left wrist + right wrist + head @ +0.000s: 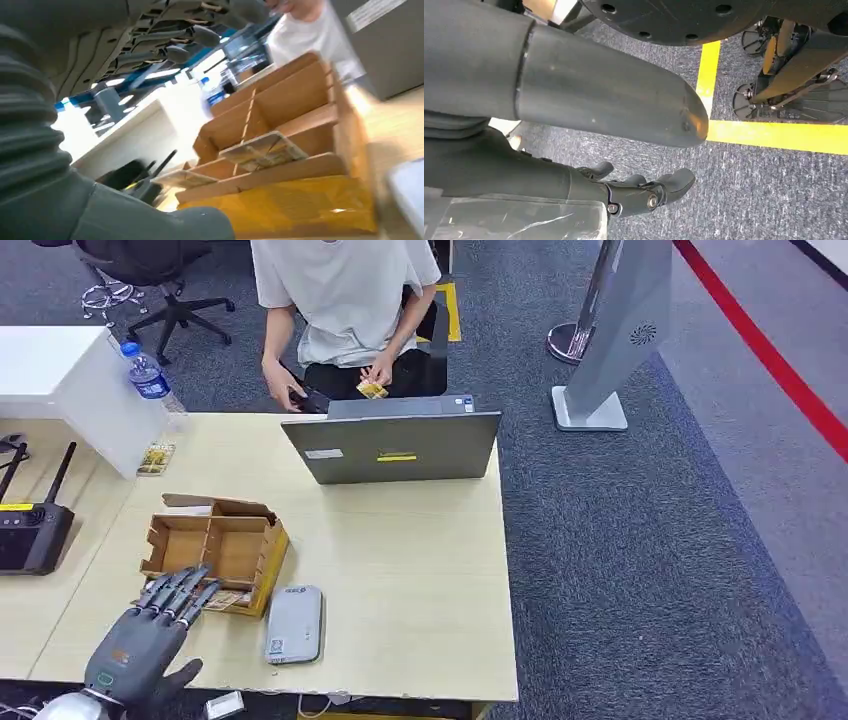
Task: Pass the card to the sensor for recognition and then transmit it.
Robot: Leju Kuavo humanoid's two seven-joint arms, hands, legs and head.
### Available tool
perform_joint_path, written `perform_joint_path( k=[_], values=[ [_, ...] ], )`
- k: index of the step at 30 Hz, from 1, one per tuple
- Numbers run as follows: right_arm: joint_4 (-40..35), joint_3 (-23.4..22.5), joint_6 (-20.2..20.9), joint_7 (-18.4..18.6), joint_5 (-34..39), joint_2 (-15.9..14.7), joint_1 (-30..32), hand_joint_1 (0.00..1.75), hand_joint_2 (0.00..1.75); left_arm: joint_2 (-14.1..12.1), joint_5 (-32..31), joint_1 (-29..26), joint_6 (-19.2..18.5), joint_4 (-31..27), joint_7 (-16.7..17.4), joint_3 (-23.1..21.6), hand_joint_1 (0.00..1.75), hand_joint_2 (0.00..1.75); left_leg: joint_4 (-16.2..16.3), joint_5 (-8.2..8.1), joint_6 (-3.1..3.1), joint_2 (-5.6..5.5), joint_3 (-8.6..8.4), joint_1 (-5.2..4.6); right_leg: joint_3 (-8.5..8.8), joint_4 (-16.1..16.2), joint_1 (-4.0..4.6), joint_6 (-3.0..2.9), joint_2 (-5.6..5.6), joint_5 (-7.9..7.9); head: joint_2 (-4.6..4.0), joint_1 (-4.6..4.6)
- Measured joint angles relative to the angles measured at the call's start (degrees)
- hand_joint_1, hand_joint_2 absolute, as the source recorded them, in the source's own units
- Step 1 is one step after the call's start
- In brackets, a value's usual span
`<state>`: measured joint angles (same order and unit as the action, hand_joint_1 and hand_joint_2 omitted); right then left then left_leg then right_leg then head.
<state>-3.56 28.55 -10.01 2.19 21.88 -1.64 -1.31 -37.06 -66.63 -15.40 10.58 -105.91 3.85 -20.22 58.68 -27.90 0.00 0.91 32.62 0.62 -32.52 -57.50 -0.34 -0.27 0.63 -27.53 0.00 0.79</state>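
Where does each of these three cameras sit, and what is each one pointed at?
Head view: high on the robot, looking down at the table, laptop and a seated person; left hand shows.
Left wrist view: behind the left hand, facing the cardboard box.
Right wrist view: hanging low, facing carpet; right hand shows.
Head and left wrist views share the cardboard box.

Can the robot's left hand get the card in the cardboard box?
Probably yes. The left hand hovers open just over the near edge of the cardboard box, and a card lies in an open-topped near compartment with nothing covering it.
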Motion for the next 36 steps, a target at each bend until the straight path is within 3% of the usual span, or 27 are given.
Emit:
perform_joint_path(
  k=[7, 13, 21, 36],
  values=[
    [0.2, 2.4, 0.0, 0.0, 1.4, 0.0, -0.3, 0.0, 0.0, 7.9, -4.5, 4.4, 3.6, 7.6, 1.5, 0.0, 0.0, 1.75, 0.0, 0.02, 0.03, -0.01, 0.0, 0.0, 0.0, 0.0, 0.0, 0.0, 0.01, 0.01, 0.0, -0.04],
    [0.5, 3.8, 0.0, 0.0, 1.6, 0.0, -0.4, 0.0, 0.0, 11.4, -5.2, 5.9, 4.9, 10.5, 1.3, 0.0, 0.0, 1.75, 0.0, 0.01, 0.03, -0.01, 0.01, 0.01, -0.02, 0.0, 0.0, 0.0, 0.0, 0.0, 0.0, -0.02],
    [1.1, 5.0, -0.1, -0.6, 3.3, 0.0, -0.5, 0.0, 0.0, 13.3, -5.6, 6.3, 5.6, 11.3, 1.4, 0.9, 0.0, 1.75, 0.0, 0.01, 0.03, 0.0, 0.01, 0.02, -0.03, 0.0, 0.02, 0.0, 0.0, 0.0, 0.0, -0.02],
    [3.0, 8.3, -0.5, -1.7, 6.8, 0.0, -0.7, 0.0, 0.0, 15.2, -4.7, 4.3, 5.7, 9.9, 2.3, 10.5, 0.0, 1.75, 0.0, 0.01, 0.03, -0.02, 0.03, 0.01, -0.02, 0.0, 0.01, 0.0, 0.01, 0.0, 0.0, -0.02]
  ],
)
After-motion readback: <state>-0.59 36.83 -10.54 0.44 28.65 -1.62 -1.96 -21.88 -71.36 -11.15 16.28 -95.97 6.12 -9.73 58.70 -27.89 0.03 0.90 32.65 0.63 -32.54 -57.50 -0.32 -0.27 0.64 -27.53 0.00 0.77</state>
